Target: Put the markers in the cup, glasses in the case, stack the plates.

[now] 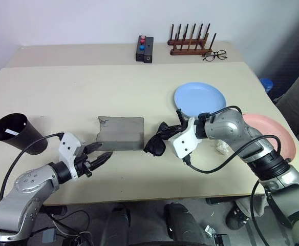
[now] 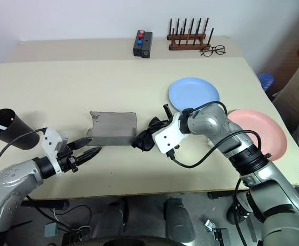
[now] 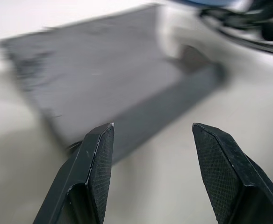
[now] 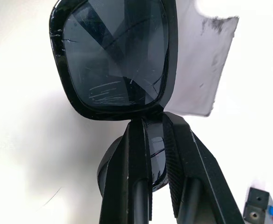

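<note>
While case (image 1: 121,132) lies open, right hand (image 4: 156,140) pinching glasses (image 4: 115,56)

Case (image 3: 113,88) blurred in left wrist view; lid open. Glasses (image 4: 115,56): 1 lens shows whole, the other mostly hidden behind right gripper (image 4: 156,140) fingers. Pink plate (image 1: 277,134) partly covered by the right arm. Cup (image 2: 6,128) interior too dark to read contents.
</note>
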`<action>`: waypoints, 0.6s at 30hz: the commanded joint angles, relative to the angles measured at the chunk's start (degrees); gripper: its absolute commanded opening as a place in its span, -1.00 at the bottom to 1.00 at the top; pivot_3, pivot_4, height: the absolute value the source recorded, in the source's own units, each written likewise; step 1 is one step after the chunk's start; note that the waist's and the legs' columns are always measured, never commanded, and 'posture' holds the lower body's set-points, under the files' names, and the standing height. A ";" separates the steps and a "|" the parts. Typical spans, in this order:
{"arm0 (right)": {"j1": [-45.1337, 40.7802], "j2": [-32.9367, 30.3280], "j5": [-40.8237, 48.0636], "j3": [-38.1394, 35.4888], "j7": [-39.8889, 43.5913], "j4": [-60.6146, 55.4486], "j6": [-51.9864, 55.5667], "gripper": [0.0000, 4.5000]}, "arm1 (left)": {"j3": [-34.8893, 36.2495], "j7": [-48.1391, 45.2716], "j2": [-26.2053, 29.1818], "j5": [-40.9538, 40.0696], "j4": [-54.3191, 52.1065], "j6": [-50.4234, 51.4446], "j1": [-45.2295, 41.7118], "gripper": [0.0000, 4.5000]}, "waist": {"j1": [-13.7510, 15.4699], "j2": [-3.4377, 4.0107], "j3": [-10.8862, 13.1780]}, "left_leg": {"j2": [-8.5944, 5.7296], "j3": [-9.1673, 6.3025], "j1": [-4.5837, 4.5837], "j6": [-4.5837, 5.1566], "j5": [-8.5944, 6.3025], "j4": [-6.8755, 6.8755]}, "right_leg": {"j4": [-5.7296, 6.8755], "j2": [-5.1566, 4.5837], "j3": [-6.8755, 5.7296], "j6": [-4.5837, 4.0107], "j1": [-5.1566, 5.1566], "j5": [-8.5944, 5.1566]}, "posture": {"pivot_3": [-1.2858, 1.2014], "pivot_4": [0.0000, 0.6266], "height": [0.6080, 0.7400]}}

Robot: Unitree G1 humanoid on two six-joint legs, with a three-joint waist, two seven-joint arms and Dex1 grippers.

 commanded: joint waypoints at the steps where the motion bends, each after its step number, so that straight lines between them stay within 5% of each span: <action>1: -2.59 2.42 0.39 -1.67 0.47 -4.75 6.19 -0.97 | 2.19 0.64 0.16 2.22 -0.18 -3.26 1.18 0.22 | -0.04 0.00 0.00 | 0.00 0.00 0.00 0.00 0.00 0.00 | -0.01 0.00 0.00 0.00 -0.01 0.00 | 0.03 -0.52 1.00; 9: -1.07 2.50 -5.41 -0.21 1.63 -5.86 14.64 -0.97 | 2.03 0.68 -0.36 2.74 -1.11 -3.92 2.98 0.22 | 0.22 -0.01 0.00 | -0.02 0.01 -0.06 -0.01 0.00 -0.01 | -0.07 -0.03 -0.01 -0.01 -0.05 0.00 | 0.03 -0.52 1.00; 14: 1.48 -5.96 -8.52 -0.94 6.47 -5.17 16.35 -0.97 | 1.56 0.72 -0.79 2.64 -1.89 -3.56 2.91 0.22 | 0.47 0.00 0.00 | -0.05 0.02 -0.10 -0.01 0.00 -0.01 | -0.14 -0.08 -0.01 0.00 -0.06 -0.01 | 0.03 -0.52 1.00; 18: 2.88 -4.78 -8.49 -1.02 5.88 -5.66 21.24 -0.97 | 0.66 0.43 -0.97 2.29 -2.15 -3.30 2.07 0.22 | -0.31 -0.01 0.00 | -0.03 0.05 -0.04 0.00 -0.01 -0.03 | -0.10 -0.06 0.00 -0.01 -0.09 0.00 | 0.03 -0.52 1.00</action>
